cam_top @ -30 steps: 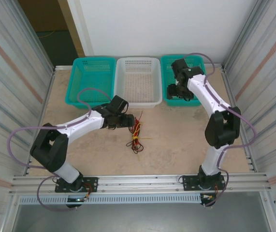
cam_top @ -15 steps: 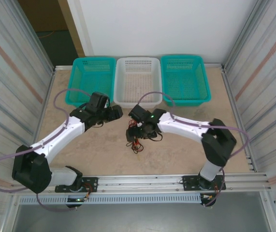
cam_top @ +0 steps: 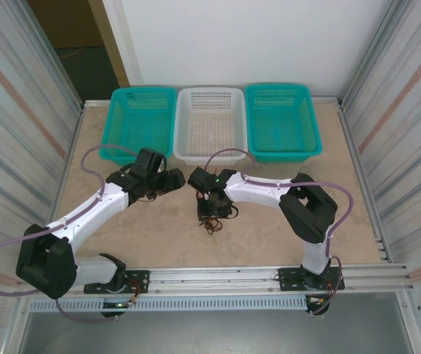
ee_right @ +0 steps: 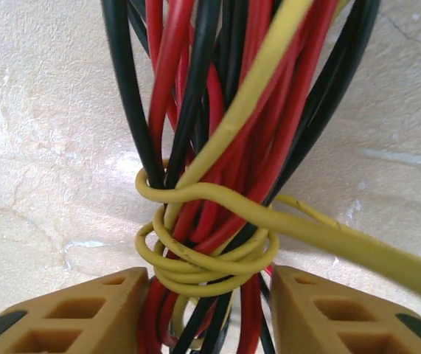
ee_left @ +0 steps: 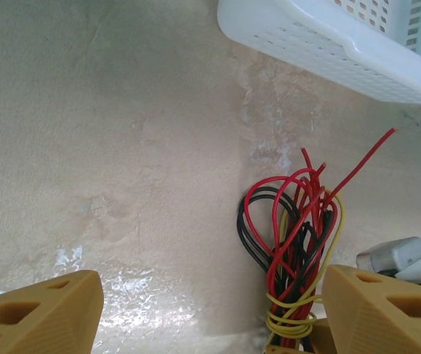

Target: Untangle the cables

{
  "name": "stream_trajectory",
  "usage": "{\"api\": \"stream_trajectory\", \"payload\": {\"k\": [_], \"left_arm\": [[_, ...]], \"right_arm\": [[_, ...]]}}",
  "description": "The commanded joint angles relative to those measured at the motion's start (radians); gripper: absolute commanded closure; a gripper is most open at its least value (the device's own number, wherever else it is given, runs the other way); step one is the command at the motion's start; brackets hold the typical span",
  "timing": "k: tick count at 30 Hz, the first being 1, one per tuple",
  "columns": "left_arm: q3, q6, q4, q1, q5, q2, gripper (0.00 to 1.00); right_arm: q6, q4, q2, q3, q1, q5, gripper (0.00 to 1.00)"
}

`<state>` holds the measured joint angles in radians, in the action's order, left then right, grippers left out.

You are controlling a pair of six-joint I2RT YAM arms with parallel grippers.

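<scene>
The cables (cam_top: 209, 215) are a tangled bundle of red, black and pale yellow wires lying on the table in front of the white basket. In the right wrist view a yellow wire is wound several times round the cables (ee_right: 210, 147). My right gripper (cam_top: 211, 205) (ee_right: 209, 310) stands over the bundle, its tan fingers (ee_right: 85, 310) pressed against it on both sides just below the yellow winding. My left gripper (cam_top: 178, 178) (ee_left: 210, 313) hangs wide open just left of the cables (ee_left: 291, 243), which lie beside its right finger (ee_left: 387, 310) without being gripped.
Three baskets stand in a row at the back: teal (cam_top: 140, 122), white (cam_top: 211, 156) and teal (cam_top: 282, 122). The white basket's corner (ee_left: 321, 44) shows just beyond the bundle. Corrugated metal walls close both sides. Bare table lies left of the bundle.
My right arm swung from the right teal basket down to the bundle and closed its fingers on it. My left arm drew back slightly to the left, still open.
</scene>
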<state>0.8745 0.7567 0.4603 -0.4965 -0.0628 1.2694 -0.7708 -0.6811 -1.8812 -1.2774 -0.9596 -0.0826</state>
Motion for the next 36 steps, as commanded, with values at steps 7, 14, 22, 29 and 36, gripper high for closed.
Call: {"api": "stream_trajectory", "payload": {"k": [7,14,22,29,36], "left_arm": [[-0.008,0.050,-0.087,0.009,-0.136,-0.018,0.17],[0.037,0.118,-0.120,-0.056,-0.144,-0.041,0.11],[0.104,0.221,-0.208,-0.167,-0.084,-0.066,0.01],[0.066,0.304,-0.311,-0.166,-0.164,-0.022,0.03],[0.022,0.385,-0.395,-0.165,-0.225,0.017,0.05]], "right_arm": [[0.213,0.018,0.185,0.071,0.038,0.091,1.00],[0.432,-0.041,0.381,0.083,0.087,0.188,1.00],[0.560,-0.044,0.440,0.043,0.077,0.202,1.00],[0.579,-0.015,0.455,0.017,0.041,0.139,1.00],[0.556,0.033,0.474,0.020,0.009,0.086,1.00]]}}
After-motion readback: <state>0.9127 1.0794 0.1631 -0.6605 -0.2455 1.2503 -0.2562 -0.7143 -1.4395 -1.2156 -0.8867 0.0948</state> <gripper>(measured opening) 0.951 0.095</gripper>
